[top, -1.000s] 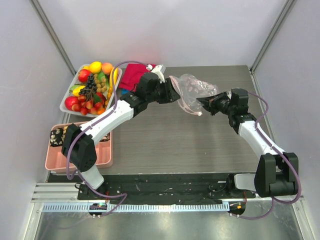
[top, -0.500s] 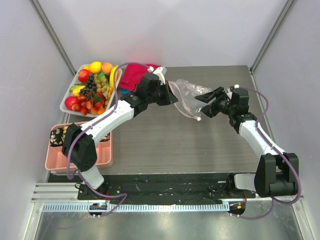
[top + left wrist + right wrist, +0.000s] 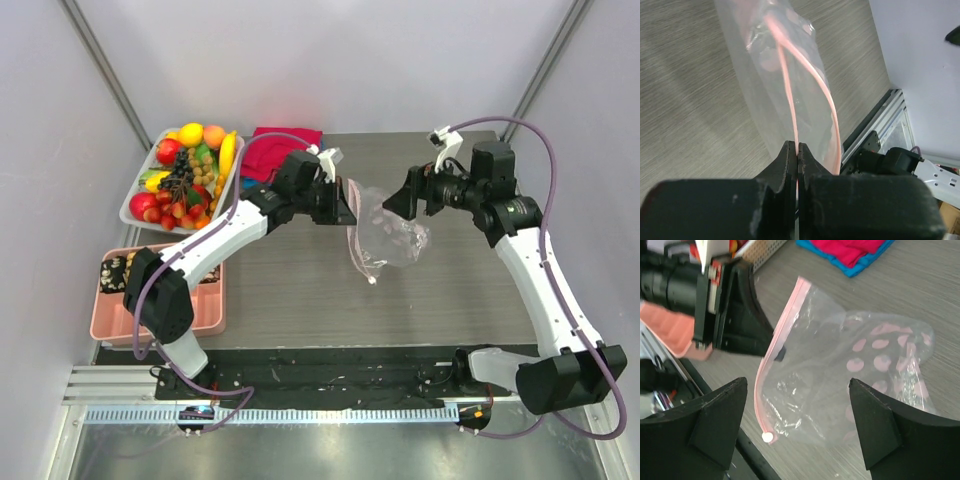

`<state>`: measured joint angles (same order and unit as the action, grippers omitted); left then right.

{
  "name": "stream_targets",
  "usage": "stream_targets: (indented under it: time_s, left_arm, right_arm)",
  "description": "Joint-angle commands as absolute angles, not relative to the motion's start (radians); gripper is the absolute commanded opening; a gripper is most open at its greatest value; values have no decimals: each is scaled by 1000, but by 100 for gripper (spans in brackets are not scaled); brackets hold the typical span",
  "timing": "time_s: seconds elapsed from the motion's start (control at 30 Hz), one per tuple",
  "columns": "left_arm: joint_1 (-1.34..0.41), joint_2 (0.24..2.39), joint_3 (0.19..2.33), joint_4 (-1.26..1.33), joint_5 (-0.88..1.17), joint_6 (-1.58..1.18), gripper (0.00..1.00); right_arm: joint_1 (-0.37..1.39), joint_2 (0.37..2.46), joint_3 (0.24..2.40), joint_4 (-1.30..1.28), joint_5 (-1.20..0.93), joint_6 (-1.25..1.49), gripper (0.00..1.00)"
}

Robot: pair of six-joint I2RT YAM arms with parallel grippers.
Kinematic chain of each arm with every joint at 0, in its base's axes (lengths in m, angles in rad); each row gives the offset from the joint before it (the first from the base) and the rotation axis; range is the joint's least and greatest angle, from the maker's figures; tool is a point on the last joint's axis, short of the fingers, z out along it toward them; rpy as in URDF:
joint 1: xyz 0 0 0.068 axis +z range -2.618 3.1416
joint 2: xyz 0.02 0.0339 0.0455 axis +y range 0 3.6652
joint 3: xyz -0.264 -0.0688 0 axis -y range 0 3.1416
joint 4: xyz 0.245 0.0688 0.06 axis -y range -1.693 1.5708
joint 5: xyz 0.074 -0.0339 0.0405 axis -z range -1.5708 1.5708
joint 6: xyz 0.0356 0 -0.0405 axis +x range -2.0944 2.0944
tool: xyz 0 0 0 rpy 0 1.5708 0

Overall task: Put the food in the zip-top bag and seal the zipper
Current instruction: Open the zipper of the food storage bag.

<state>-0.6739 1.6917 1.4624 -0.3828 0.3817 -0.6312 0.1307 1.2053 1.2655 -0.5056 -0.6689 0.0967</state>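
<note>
now r gripper (image 3: 395, 197) off bag (image 3: 385, 235), lifted

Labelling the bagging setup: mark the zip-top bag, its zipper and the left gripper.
zip-top bag (image 3: 880, 365), right wrist view, dotted clear wall.
zipper (image 3: 787, 315), right wrist view, upper stretch of pink strip.
left gripper (image 3: 797, 149), left wrist view, shut fingertips pinching the zipper.
</note>
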Motion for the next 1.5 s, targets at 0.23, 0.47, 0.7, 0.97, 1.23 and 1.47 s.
stream_targets:
  time_s: [0.23, 0.47, 0.7, 0.97, 1.23, 1.47]
  left_arm:
    - [-669, 1626, 1505, -357, 399, -643, 0]
    - [-670, 1634, 1502, -357, 371, -663, 0]
    - [-667, 1632, 1494, -357, 354, -692, 0]
    - [-660, 1614, 1491, -371, 347, -695, 0]
    - [-579, 1542, 1460, -458, 342, -623, 0]
    - [-462, 1624, 1629, -854, 322, -306, 0]
  right_arm:
    - [258, 1149, 1190, -509, -638, 101, 71]
    - [366, 1222, 1242, -505, -549, 98, 71]
    - [446, 1275, 1230, -511, -378, 26, 60]
    - [459, 1364, 1304, -520, -275, 58, 39]
    - [433, 1345, 1361, -591, -150, 78, 1]
    - [388, 1256, 1442, -722, -250, 166, 1]
